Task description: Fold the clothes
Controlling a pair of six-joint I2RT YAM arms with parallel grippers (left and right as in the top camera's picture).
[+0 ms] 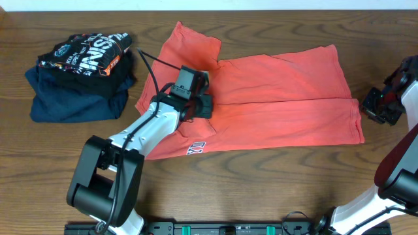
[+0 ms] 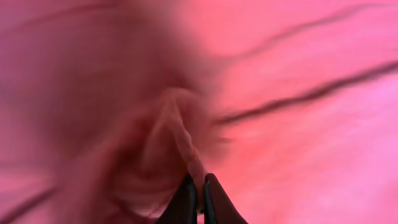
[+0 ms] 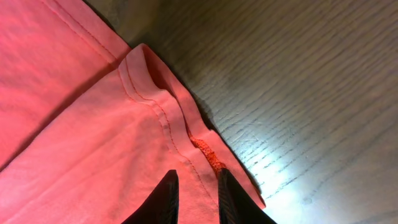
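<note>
two robot arms reach over a brown wooden table (image 1: 274, 189). a coral-red short-sleeved cotton t-shirt (image 1: 281, 98) lies flat across the middle of this table, spread wide from left to right. one sleeve (image 1: 192, 42) points toward the far side, and a long crease runs along the length of the cloth. a small piece of white-and-dark block lettering (image 1: 198, 147) shows at the near edge of the t-shirt, just beside the left arm.

the left gripper (image 1: 194, 88) is down on the left part of the t-shirt, near the sleeve. in the left wrist view the red cloth fills the whole picture and is blurred. the two dark fingertips (image 2: 186, 199) stand almost together, and a raised ridge of cloth runs into the thin gap between them, so this gripper is pinching the t-shirt.

the right gripper (image 1: 381, 104) is at the right end of the t-shirt, just beside its edge. in the right wrist view its fingers (image 3: 166, 193) stand apart over the stitched hem (image 3: 168, 124) at a corner of the cloth, with bare wood to the right. they are not closed on anything; i cannot tell if they touch the cloth.

at the far left of the table a black shirt with white and orange print (image 1: 85, 52) lies on top of a navy blue folded garment (image 1: 75, 101), apart from the t-shirt.
</note>
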